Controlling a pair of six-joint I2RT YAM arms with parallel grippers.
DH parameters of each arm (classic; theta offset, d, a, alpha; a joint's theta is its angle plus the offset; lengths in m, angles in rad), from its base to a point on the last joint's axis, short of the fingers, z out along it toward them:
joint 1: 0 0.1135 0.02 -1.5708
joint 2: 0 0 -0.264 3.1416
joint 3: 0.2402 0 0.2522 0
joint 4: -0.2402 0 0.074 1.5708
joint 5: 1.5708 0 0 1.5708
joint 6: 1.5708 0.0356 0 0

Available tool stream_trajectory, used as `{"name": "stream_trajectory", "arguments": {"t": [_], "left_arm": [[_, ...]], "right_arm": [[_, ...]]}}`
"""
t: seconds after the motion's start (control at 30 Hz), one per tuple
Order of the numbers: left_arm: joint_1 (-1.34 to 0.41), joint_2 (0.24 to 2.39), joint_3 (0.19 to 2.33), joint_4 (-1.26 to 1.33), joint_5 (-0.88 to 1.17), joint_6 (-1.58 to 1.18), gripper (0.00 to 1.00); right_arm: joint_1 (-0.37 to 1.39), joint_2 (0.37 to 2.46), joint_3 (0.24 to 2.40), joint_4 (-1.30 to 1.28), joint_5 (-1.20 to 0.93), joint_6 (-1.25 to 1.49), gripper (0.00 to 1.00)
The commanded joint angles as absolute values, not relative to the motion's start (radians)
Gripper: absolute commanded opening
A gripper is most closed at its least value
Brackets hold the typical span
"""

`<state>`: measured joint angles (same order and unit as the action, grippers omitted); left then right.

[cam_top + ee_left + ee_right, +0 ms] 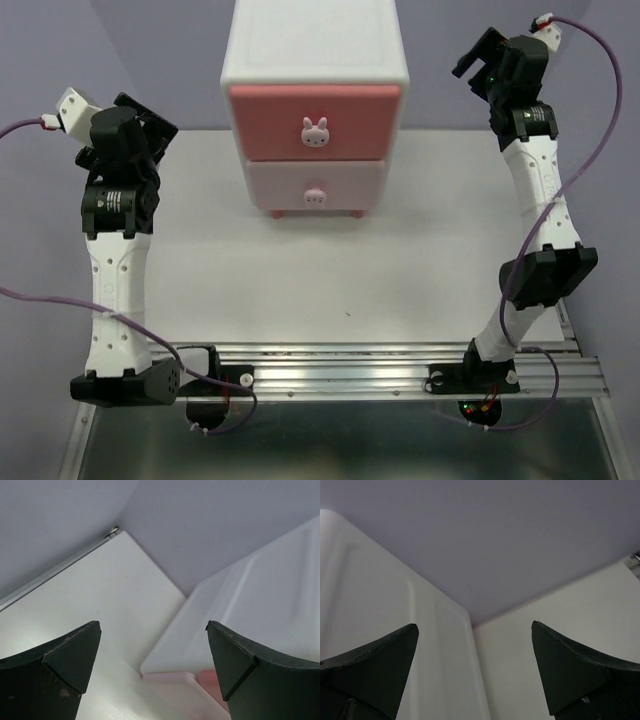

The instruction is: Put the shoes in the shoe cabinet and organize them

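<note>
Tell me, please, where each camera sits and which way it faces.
Top external: above and behind the bases, looking down on the table, the cabinet, the left arm and the right arm.
Left wrist: on the left arm, facing one side of the cabinet and the wall; the open left gripper frames it.
Right wrist: on the right arm, facing the cabinet's other side; the open right gripper frames it.
Shared: all three see the cabinet.

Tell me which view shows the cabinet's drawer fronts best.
Top external: both drawer fronts face the camera, shut, bunny knobs clear. Left wrist catches the white side of the cabinet and a pink sliver at one corner. Right wrist shows the cabinet's white side, no drawer fronts.
</note>
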<state>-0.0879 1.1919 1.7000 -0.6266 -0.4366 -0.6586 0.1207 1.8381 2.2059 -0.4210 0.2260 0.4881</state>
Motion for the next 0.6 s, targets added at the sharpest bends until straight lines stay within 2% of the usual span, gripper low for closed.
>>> {"name": "stream_trajectory", "arguments": {"t": [0.0, 0.07, 0.23, 0.4, 0.43, 0.57], "left_arm": [[0.110, 1.241, 1.619, -0.588, -0.259, -0.643, 0.99], [0.165, 1.250, 1.595, -0.577, -0.239, -0.653, 0.99], [0.167, 1.217, 1.517, -0.562, -0.322, -0.557, 0.99], [0.167, 1.099, 1.381, -0.370, -0.448, -0.514, 0.99], [0.167, 1.041, 1.296, -0.254, -0.436, -0.465, 0.99], [0.167, 0.945, 1.111, -0.063, -0.303, -0.341, 0.99]], "right_arm": [[0.037, 1.625, 1.942, -0.538, 0.219, 0.491, 1.00], [0.037, 1.560, 1.818, -0.567, 0.248, 0.462, 1.00], [0.037, 1.349, 1.446, -0.600, 0.277, 0.497, 1.00], [0.037, 1.214, 1.295, -0.600, 0.344, 0.583, 1.00], [0.037, 1.180, 1.263, -0.589, 0.368, 0.598, 1.00], [0.037, 1.158, 1.246, -0.607, 0.419, 0.598, 1.00]]}}
